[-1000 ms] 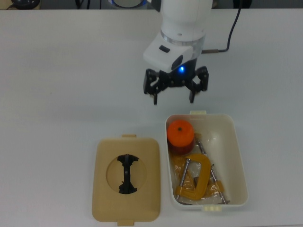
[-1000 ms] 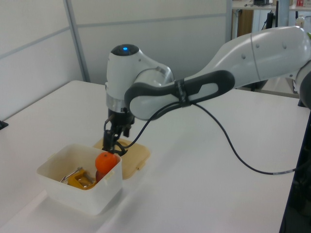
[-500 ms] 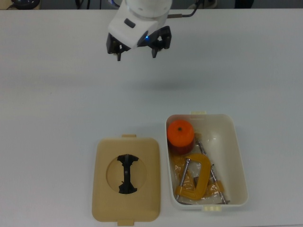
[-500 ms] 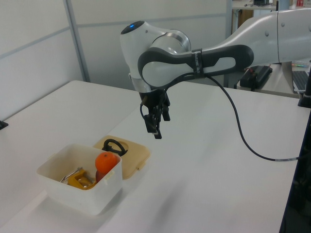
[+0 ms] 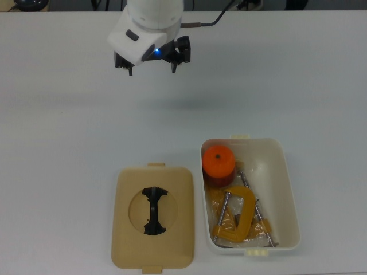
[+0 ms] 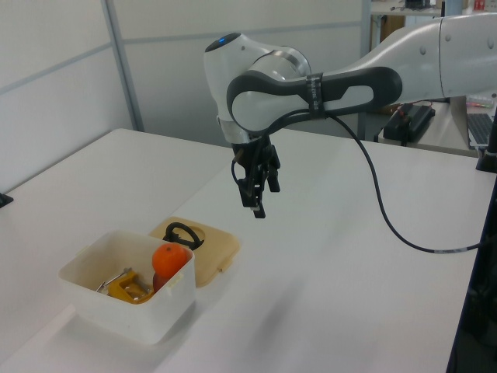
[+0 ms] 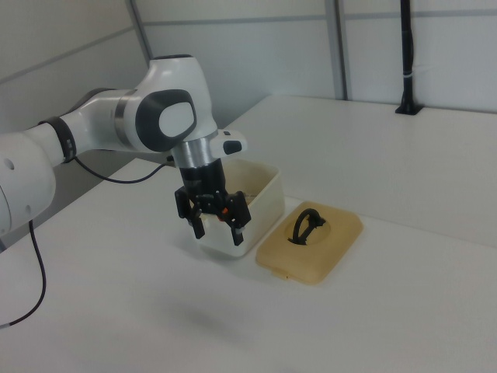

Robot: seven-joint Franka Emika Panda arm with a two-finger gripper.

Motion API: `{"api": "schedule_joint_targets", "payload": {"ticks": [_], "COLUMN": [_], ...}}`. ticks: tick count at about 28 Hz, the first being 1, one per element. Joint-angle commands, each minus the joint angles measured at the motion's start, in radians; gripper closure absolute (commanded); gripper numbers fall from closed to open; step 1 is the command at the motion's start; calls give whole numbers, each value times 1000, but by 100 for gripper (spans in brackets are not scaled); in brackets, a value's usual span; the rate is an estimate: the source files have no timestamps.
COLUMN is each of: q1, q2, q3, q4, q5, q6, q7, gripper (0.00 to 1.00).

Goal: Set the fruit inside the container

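- My gripper (image 5: 150, 60) hangs open and empty above the table, at eleven o'clock from the container (image 5: 287, 189).
- The mandarin (image 5: 218, 161) sits inside.
- I should rise clear, avoiding the lid (image 5: 152, 216).

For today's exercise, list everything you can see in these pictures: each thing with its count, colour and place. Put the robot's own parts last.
mandarin: one, bright orange, in the container's end nearest the arm
apple: one, dark red, mostly hidden under the mandarin
container: one, white, on the table
clamp: one seen clearly, yellow-orange, inside the container
lid: one, tan with black handle, flat beside the container
table: one, white
cable: one, black, hanging from the arm
gripper: one, black, open, empty, raised above bare table
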Motion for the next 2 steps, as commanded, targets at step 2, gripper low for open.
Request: {"api": "schedule_joint_targets", "payload": {"ticks": [2], "q1": [-31], "q2": [-10], "q3": [-3], "q4": [-12], "q5": [38], "q6": [18], "q7": [-40], "gripper": [0]}}
